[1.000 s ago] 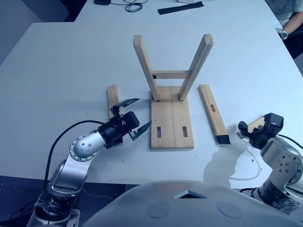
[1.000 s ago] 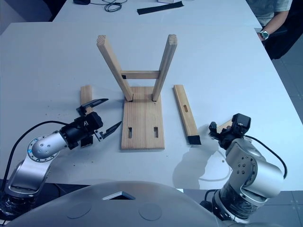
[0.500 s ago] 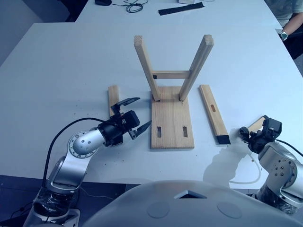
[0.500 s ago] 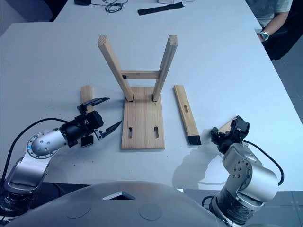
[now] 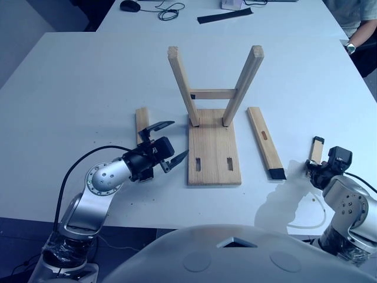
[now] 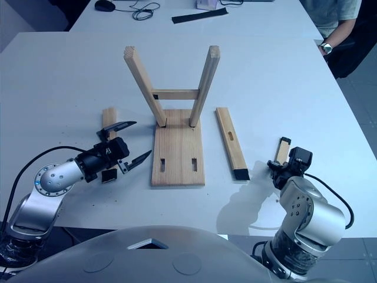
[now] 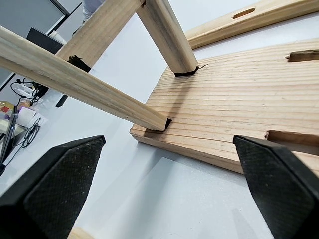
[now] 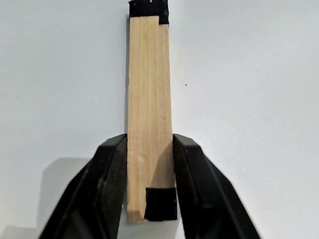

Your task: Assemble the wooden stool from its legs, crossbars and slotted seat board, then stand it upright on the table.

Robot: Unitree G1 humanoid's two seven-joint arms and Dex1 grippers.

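Observation:
The slotted seat board (image 5: 214,150) lies flat mid-table. Two legs (image 5: 181,82) (image 5: 242,82) stand in its far slots, joined by a crossbar (image 5: 213,93). One loose leg (image 5: 264,140) lies right of the board, and another (image 5: 141,119) lies to its left. My left gripper (image 5: 177,140) hovers open just left of the board, over the left loose leg's near end. Its fingers (image 7: 55,189) frame the board (image 7: 239,94). At the right front edge, my right gripper (image 8: 149,142) is shut on the near end of a short black-tipped crossbar (image 5: 317,150), which points away across the table.
A black strip (image 5: 224,12), a mouse (image 5: 131,6) and cables (image 5: 168,9) lie on the far table. A person's arm (image 5: 353,44) shows at the far right edge. The left loose leg's black-taped near end lies under my left gripper.
My right gripper has swung the short crossbar round, so it now points straight away instead of slanting. The left arm has hardly moved. The head camera shifted slightly.

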